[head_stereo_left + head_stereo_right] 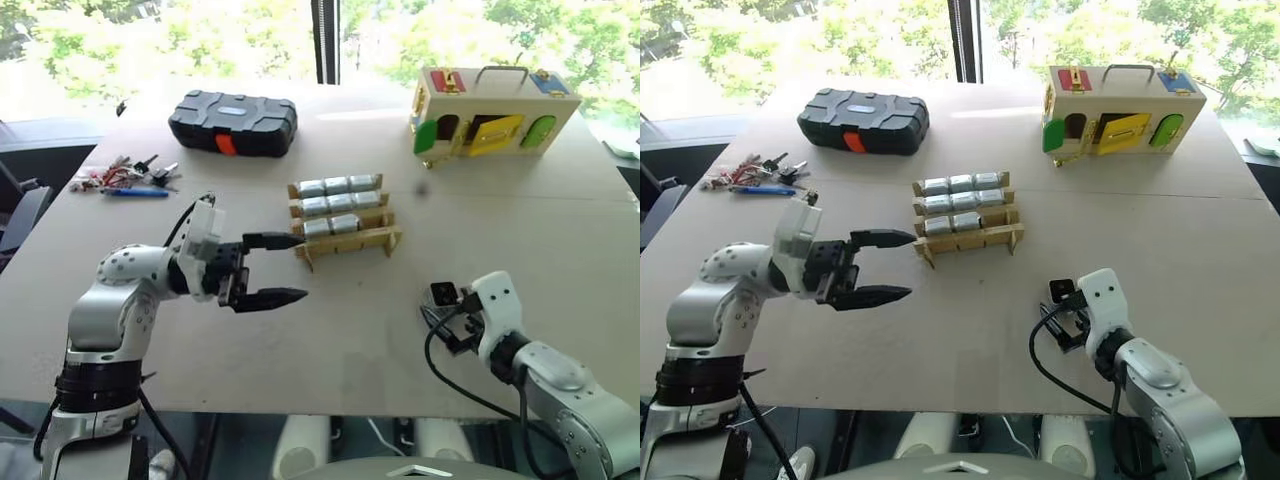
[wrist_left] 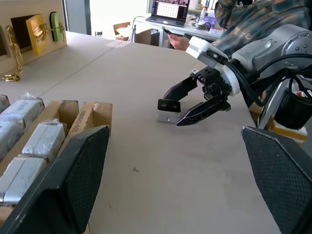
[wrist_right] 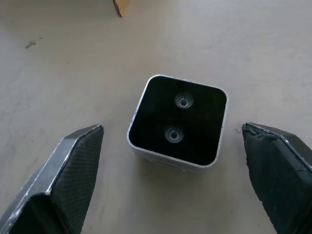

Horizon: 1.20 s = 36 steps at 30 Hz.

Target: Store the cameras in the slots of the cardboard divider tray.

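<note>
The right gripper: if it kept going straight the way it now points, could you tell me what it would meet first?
Most likely the loose camera standing on the table, centred between the open right gripper fingers; nothing lies between.
</note>
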Each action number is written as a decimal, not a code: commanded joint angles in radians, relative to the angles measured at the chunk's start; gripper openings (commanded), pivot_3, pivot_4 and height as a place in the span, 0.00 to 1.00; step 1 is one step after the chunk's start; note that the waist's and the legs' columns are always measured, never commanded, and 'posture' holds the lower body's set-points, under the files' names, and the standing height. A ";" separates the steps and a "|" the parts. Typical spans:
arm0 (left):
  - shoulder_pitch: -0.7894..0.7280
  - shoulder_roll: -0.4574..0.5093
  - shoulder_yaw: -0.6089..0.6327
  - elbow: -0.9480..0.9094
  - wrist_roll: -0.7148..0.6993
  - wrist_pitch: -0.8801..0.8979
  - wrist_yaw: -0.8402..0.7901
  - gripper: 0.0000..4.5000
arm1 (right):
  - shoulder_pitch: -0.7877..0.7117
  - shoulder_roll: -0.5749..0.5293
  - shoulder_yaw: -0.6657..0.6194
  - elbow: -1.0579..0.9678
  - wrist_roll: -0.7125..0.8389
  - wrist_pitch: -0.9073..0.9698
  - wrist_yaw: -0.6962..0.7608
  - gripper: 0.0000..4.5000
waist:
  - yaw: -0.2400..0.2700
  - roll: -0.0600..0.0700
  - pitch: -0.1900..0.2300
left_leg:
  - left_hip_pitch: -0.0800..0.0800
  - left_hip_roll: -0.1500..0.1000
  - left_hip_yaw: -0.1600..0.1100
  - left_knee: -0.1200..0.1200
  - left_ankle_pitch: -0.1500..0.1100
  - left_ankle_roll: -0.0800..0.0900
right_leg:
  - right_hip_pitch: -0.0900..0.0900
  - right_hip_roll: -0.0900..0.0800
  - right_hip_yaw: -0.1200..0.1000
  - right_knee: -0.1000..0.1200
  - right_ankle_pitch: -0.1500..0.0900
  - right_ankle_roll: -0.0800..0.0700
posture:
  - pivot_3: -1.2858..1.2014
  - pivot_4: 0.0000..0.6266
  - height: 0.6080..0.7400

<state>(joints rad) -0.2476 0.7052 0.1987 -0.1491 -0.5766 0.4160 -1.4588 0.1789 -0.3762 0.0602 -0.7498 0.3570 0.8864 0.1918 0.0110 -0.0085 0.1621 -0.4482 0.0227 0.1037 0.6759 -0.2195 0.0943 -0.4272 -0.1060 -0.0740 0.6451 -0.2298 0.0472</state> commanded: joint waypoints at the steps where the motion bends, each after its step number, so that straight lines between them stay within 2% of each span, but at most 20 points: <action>1: 0.052 0.036 0.051 -0.045 -0.038 -0.037 -0.005 1.00 | -0.015 0.017 -0.008 0.007 -0.013 -0.029 -0.006 1.00 | -0.001 0.000 0.000 | 0.000 0.000 0.000 -0.001 0.000 0.000 | 0.000 0.000 0.000 0.000 0.000 0.000 | 0.52 0.24 1.00; 2: 0.062 0.041 0.052 -0.051 -0.044 -0.040 -0.002 1.00 | -0.015 0.020 -0.010 0.010 -0.014 -0.031 -0.006 1.00 | -0.001 0.000 0.000 | 0.000 0.000 0.000 -0.001 0.000 0.000 | 0.000 0.000 0.000 -0.001 0.000 0.000 | 0.52 0.24 1.00; 5: 0.082 0.050 0.051 -0.071 -0.058 -0.039 0.009 1.00 | -0.009 0.023 -0.013 0.012 -0.021 -0.038 -0.002 0.82 | 0.003 0.000 0.000 | 0.000 0.000 0.000 -0.003 0.000 0.000 | -0.001 0.000 -0.001 -0.002 0.000 0.000 | 0.52 0.24 1.00; 8: 0.083 0.054 0.036 -0.092 -0.076 -0.023 0.020 1.00 | -0.012 0.017 -0.017 0.013 -0.031 -0.046 0.003 0.48 | 0.001 0.000 0.000 | 0.000 0.000 0.001 -0.004 0.000 0.000 | -0.001 0.000 0.000 -0.003 0.000 0.000 | 0.52 0.24 1.00; 9: 0.077 0.058 0.026 -0.108 -0.093 0.011 0.035 1.00 | -0.014 -0.004 -0.012 0.008 -0.046 -0.057 0.012 0.44 | 0.001 0.000 0.000 | 0.000 0.000 0.001 -0.004 0.000 0.000 | -0.001 0.000 0.000 -0.003 0.000 0.000 | 0.52 0.24 1.00; 13: 0.018 0.066 -0.009 -0.203 -0.283 0.355 0.231 1.00 | -0.062 -0.193 0.062 -0.040 -0.210 -0.300 0.126 0.44 | 0.002 0.001 0.001 | 0.000 -0.001 0.002 -0.004 0.000 0.000 | -0.001 0.001 -0.003 -0.003 0.000 0.001 | 0.52 0.24 1.00; 17: -0.078 0.037 -0.046 -0.225 -0.482 0.649 0.431 1.00 | -0.169 -0.317 0.108 -0.043 -0.307 -0.482 0.237 0.44 | -0.005 0.001 0.001 | 0.000 0.000 0.002 -0.004 0.001 0.000 | -0.001 0.003 -0.002 -0.002 -0.001 0.003 | 0.52 0.24 1.00; 19: -0.196 -0.013 -0.074 -0.163 -0.569 0.747 0.491 1.00 | -0.233 -0.363 0.124 -0.028 -0.348 -0.540 0.286 0.44 | 0.001 0.001 0.001 | 0.001 0.000 0.001 -0.004 0.002 -0.001 | 0.000 0.008 -0.003 -0.002 -0.001 0.006 | 0.52 0.24 1.00; 20: -0.278 -0.068 -0.090 -0.097 -0.585 0.808 0.563 1.00 | -0.275 -0.378 0.127 -0.017 -0.350 -0.569 0.316 0.44 | 0.006 0.000 0.001 | 0.001 0.000 0.001 -0.004 0.002 -0.001 | 0.000 0.008 -0.003 -0.002 -0.001 0.006 | 0.52 0.24 1.00; 22: -0.397 -0.163 -0.122 -0.001 -0.549 0.843 0.677 1.00 | -0.349 -0.400 0.131 0.001 -0.359 -0.619 0.367 0.44 | 0.012 -0.001 0.001 | 0.002 0.000 -0.001 -0.003 0.004 0.002 | 0.003 0.009 -0.005 -0.002 0.000 0.007 | 0.52 0.24 1.00; 24: -0.458 -0.216 -0.135 0.061 -0.521 0.873 0.742 1.00 | -0.392 -0.410 0.129 0.008 -0.358 -0.636 0.409 0.44 | 0.011 -0.001 0.001 | 0.002 -0.001 -0.002 -0.001 0.004 0.003 | 0.006 0.009 -0.005 -0.003 0.000 0.008 | 0.52 0.24 1.00; 34: -0.468 -0.278 -0.162 0.055 -0.509 0.873 0.753 1.00 | -0.490 -0.363 0.154 0.013 -0.389 -0.641 0.480 0.44 | 0.004 -0.003 0.002 | 0.002 0.000 -0.001 -0.001 0.004 0.003 | 0.005 0.009 -0.005 -0.002 0.002 0.006 | 0.52 0.24 1.00; 36: -0.471 -0.287 -0.161 0.056 -0.516 0.883 0.757 0.88 | -0.488 -0.354 0.162 0.017 -0.404 -0.644 0.482 0.44 | 0.004 -0.003 0.002 | 0.002 0.000 -0.002 -0.001 0.004 0.003 | 0.005 0.008 -0.006 -0.002 0.002 0.006 | 0.52 0.24 1.00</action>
<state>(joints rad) -0.7092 0.4257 0.0341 -0.0636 -1.0826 1.2997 -0.6951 -0.2950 -0.7335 0.2297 -0.7141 -0.0358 0.2572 0.6717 0.0151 -0.0116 0.1643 -0.4463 0.0220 0.1021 0.6747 -0.2152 0.0975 -0.4220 -0.0981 -0.0796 0.6429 -0.2281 0.0527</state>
